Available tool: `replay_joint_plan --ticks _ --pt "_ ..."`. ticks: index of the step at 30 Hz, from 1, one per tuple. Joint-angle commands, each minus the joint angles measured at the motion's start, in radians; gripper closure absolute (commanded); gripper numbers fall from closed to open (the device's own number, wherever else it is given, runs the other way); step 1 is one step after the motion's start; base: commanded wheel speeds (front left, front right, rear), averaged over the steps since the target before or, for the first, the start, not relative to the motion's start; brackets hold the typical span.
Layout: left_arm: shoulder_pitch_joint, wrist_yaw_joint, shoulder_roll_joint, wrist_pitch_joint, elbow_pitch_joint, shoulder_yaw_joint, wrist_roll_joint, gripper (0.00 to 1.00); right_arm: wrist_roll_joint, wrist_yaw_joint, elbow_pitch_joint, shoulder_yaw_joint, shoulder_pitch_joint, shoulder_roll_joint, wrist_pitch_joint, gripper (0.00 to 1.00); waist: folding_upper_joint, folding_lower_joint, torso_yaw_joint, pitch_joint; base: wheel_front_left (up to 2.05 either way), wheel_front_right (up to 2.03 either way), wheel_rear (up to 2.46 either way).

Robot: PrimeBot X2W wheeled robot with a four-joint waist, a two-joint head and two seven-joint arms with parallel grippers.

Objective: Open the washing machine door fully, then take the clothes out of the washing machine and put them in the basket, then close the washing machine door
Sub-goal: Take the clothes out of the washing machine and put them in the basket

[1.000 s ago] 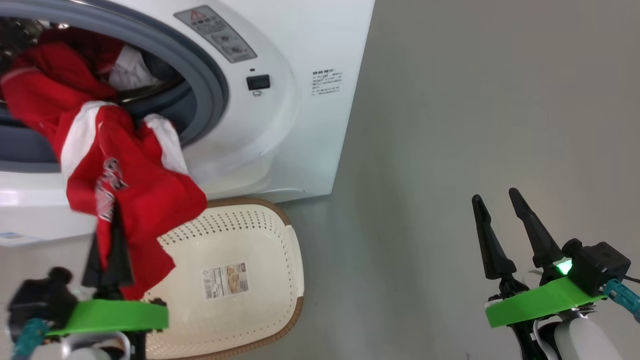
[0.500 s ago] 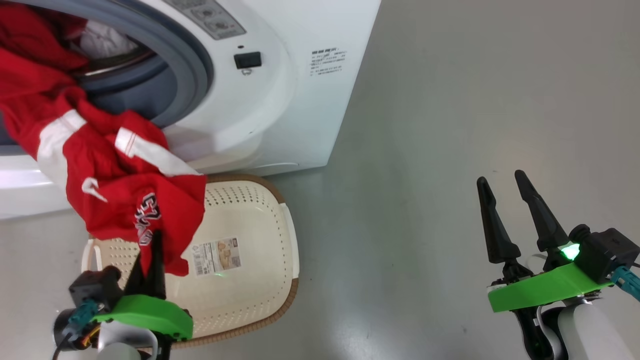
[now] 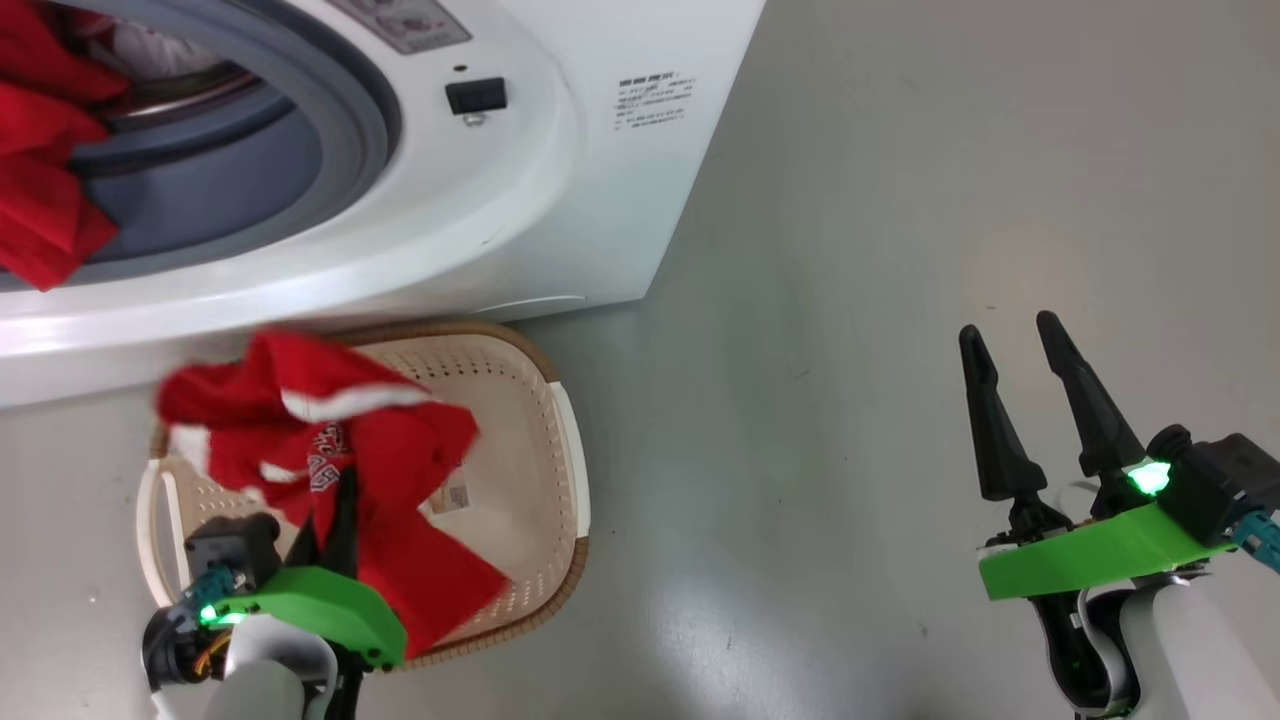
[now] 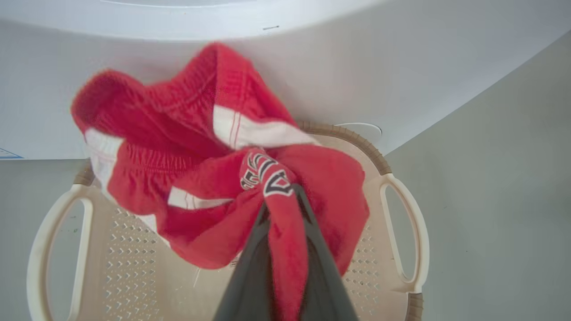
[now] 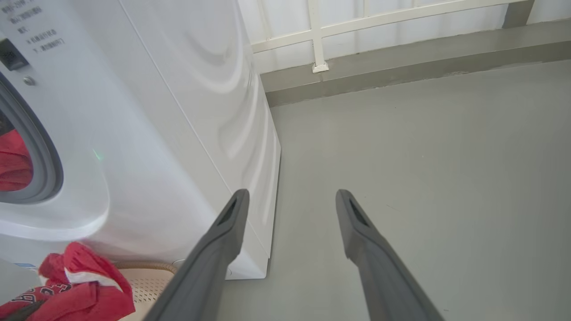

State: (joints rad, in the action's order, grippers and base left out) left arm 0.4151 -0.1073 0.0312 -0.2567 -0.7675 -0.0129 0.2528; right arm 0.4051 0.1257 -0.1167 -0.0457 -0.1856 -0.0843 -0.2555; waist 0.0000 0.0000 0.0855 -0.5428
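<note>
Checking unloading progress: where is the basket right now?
Lower left of the head view: the basket sits on the floor before the washing machine, beneath the red garment.

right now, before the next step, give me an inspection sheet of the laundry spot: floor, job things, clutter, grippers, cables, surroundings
surface: bare grey floor, slightly glossy
washing machine: white front-loader, opening uncovered, red clothes draped over its grey ring
basket: cream basket on the floor, close against the machine's front
red garment: red and white, bunched, hanging over the basket
clutter: nothing seen
left gripper: shut on the red garment
right gripper: open, empty, above bare floor
cables: teal cable at the right wrist; teal wires at the left wrist
surroundings: white railing above a grey ledge
</note>
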Motion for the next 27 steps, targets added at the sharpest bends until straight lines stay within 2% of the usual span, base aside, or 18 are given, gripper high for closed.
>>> replay_joint_plan --ticks 1,20,21,22,27 --pt "0.008 -0.001 0.019 -0.005 0.005 -0.028 0.008 1.0 -0.003 0.005 0.028 -0.016 -0.006 -0.005 -0.006 0.0 0.0 0.0 -0.002 -0.012 0.0 0.0 0.0" --pt "0.155 0.006 0.019 -0.005 -0.129 -0.06 -0.009 1.0 -0.011 0.005 0.059 -0.017 -0.03 -0.028 -0.006 0.0 0.0 0.0 -0.016 -0.134 0.0 0.0 0.0" --pt "0.161 0.006 0.019 -0.005 -0.133 -0.062 -0.005 1.0 -0.011 0.005 0.06 -0.016 -0.031 -0.028 -0.006 0.0 0.0 0.0 -0.017 -0.137 0.0 0.0 0.0" --pt "0.166 0.006 0.019 -0.005 -0.136 -0.065 -0.002 0.92 -0.012 0.005 0.061 -0.016 -0.03 -0.029 -0.006 0.0 0.0 0.0 -0.018 -0.139 0.0 0.0 0.0" --pt "0.178 0.006 0.019 -0.005 -0.149 -0.064 0.001 0.9 -0.014 0.005 0.06 -0.018 -0.032 -0.03 -0.006 0.0 0.0 0.0 -0.021 -0.142 0.0 0.0 0.0"
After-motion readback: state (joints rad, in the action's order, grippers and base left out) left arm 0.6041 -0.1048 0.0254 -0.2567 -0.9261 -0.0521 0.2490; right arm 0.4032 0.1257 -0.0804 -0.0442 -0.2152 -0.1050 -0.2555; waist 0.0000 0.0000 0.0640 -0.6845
